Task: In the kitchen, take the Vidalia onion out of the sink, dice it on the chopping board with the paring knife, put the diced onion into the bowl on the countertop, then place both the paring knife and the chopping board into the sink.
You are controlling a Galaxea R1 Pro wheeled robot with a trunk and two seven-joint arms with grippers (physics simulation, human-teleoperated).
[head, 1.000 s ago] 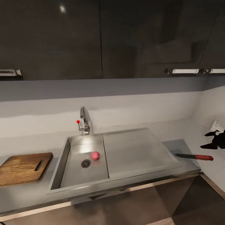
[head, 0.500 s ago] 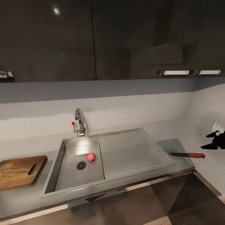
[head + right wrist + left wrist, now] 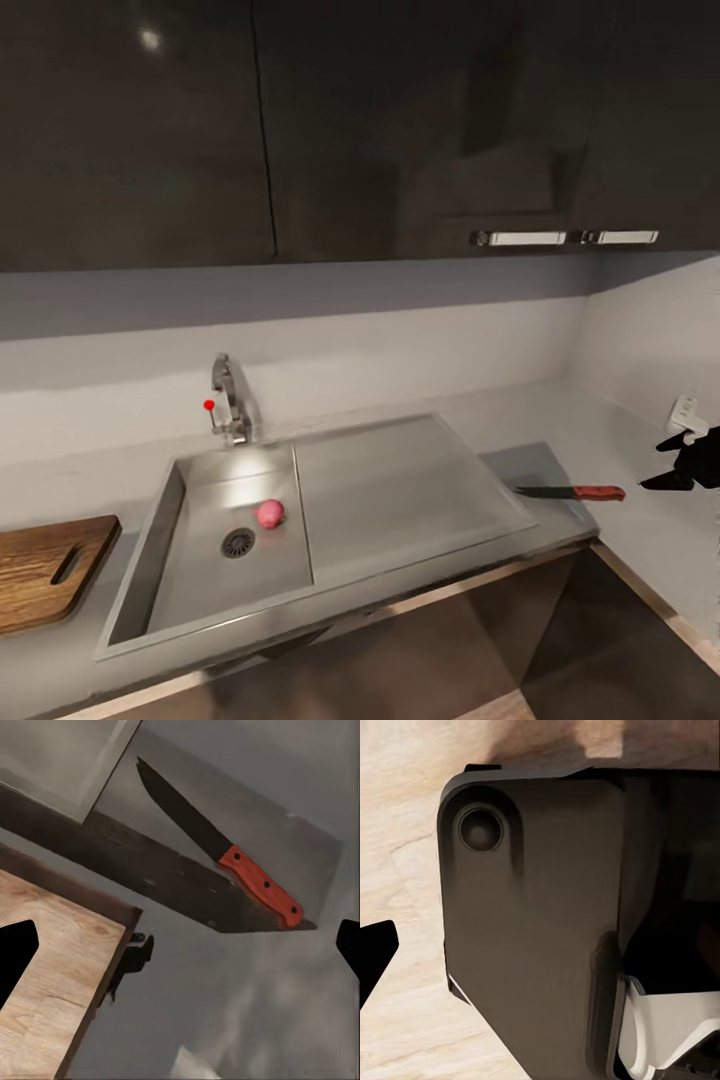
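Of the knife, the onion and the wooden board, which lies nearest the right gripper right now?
The slim paring knife with the orange-red handle, on the grey countertop right of the sink. The pink onion sits in the basin and the brown wooden chopping board lies far left.

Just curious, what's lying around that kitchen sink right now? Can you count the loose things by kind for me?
Onions: 1, pink-red, in the sink basin beside the drain
Knives: 1, orange-red handle, on the countertop right of the sink
Chopping boards: 1, wooden, left of the sink
Total: 3
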